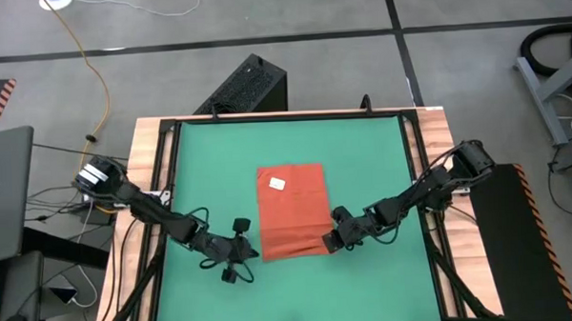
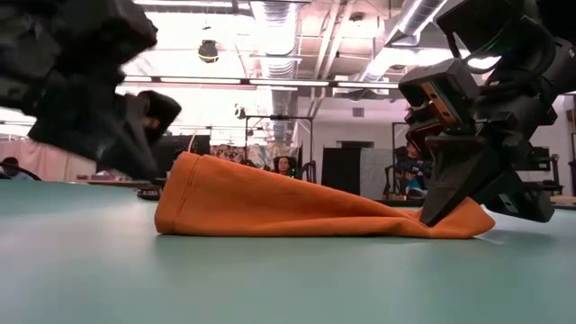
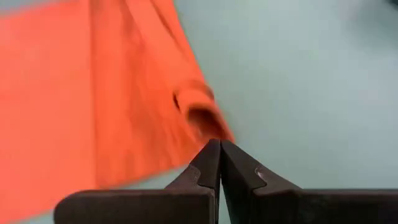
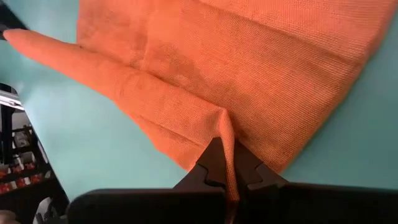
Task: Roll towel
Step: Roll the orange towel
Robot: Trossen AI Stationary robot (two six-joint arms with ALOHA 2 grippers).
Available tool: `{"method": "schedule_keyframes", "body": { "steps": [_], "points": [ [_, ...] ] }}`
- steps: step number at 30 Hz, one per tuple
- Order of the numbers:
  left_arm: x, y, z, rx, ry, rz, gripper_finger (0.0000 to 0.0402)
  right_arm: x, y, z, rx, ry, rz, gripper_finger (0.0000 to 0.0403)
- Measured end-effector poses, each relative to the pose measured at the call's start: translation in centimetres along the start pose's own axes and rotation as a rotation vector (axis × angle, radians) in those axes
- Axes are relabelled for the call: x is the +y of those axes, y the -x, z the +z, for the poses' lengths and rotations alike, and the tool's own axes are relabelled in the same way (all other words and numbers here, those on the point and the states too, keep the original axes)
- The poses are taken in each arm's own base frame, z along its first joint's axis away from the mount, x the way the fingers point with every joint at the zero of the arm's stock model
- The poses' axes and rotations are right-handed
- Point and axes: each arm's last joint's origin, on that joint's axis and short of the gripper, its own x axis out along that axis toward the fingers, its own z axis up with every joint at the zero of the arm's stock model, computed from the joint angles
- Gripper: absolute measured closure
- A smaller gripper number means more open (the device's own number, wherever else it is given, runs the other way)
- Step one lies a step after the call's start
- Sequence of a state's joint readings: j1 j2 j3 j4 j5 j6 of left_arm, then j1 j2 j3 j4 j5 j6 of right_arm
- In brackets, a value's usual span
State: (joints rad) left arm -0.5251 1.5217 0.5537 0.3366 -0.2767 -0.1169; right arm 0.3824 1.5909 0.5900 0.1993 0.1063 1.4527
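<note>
While both arms reach in over the green mat [image 1: 210,173], the towel [image 1: 292,210] lies between the two claws, near the middle of the mat.

Left gripper [image 1: 243,250]: hangs near the towel's near left corner. Fingers pressed together, tips meeting. In the left wrist view the gripper [image 3: 219,149] has its tips in the air just short of a small curled lip of cloth [image 3: 198,112] at that corner; no fabric is caught between the tips. The rest of the towel [image 3: 81,93] spreads flat ahead of this claw.

Towel, low view [image 2: 297,209]: the edge on the left claw's side stands raised in a rounded fold; the cloth slopes down toward the right claw and ends flat on the mat. A small white tag [image 1: 276,184] lies on the upper surface, on the half away from both claws.

Right gripper [image 1: 333,241]: at the towel's near right corner, fingers closed narrow on the cloth. The right wrist view shows the gripper [image 4: 229,163] pinching a ridge of fabric [image 4: 224,124] that rises between its tips, with a fold of towel [image 4: 112,78] running away from it toward the opposite corner.
</note>
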Motion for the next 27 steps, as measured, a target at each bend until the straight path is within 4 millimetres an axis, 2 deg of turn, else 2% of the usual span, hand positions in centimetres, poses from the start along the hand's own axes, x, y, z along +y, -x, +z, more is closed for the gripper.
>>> {"method": "schedule_keyframes", "body": {
  "steps": [11,20,27],
  "points": [
    [-1.2,0.3,3.4,-0.112,-0.243,0.066,0.0402,0.1,0.0,0.0,0.002,0.031,0.014,0.0394],
    [-1.0,-3.4,3.5,0.007,-0.349,0.106,0.0402,0.1,0.0,0.0,0.001,0.044,0.016,0.0394],
    [-1.1,-4.5,2.5,0.083,-0.323,0.147,0.0402,0.1,0.0,0.0,-0.005,0.055,0.013,0.0391]
  ]
}}
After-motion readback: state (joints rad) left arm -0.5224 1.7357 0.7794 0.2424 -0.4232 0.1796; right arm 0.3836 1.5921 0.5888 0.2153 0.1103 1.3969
